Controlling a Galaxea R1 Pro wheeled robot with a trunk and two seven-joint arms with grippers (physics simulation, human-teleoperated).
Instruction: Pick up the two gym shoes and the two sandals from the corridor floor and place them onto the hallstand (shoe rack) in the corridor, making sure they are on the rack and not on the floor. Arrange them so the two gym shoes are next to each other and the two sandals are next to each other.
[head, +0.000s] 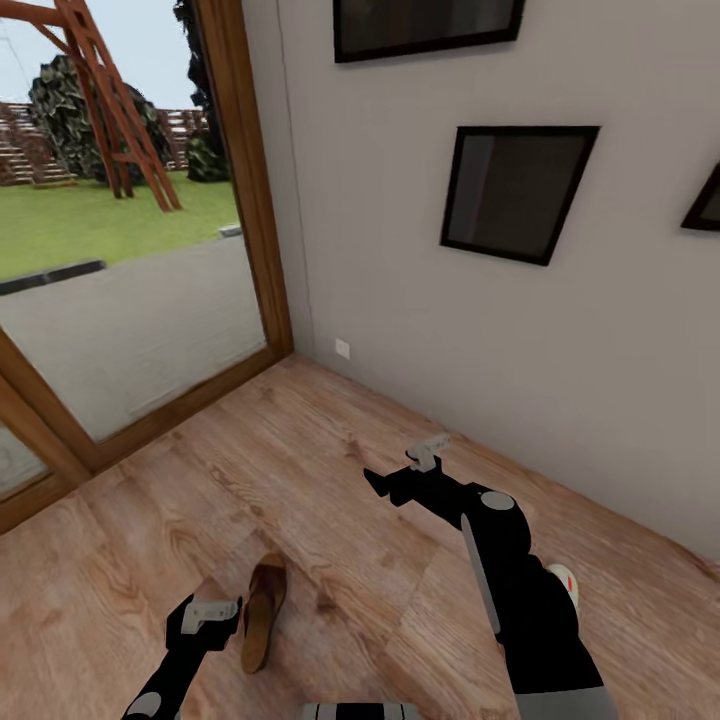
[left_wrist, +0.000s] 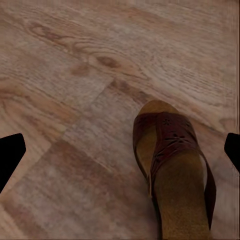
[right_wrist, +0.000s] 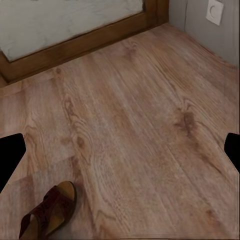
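On the corridor floor (head: 300, 470), light wood-grain planking running from the glazed door (head: 120, 300) to the grey wall (head: 480, 330), one brown sandal (head: 263, 612) lies flat, well short of the door and nearer your trunk. Your right arm (head: 520, 590) reaches forward beyond the sandal, toward the wall; a gym shoe (head: 566, 584) shows only as a white and red-orange sliver just behind that arm, on the planks. Your right gripper (head: 415, 472) hangs above bare floor, jaws spread, grasping nothing; its wrist camera sees the sandal's toe end (right_wrist: 50, 212) well apart from the fingers. Your left gripper (head: 205, 615) sits just beside the sandal, on the door side, released and empty; its wrist view has the strap (left_wrist: 170, 145) between the open fingertips, with no contact. A white socket plate (head: 342, 348) sits low on the wall near the door corner.
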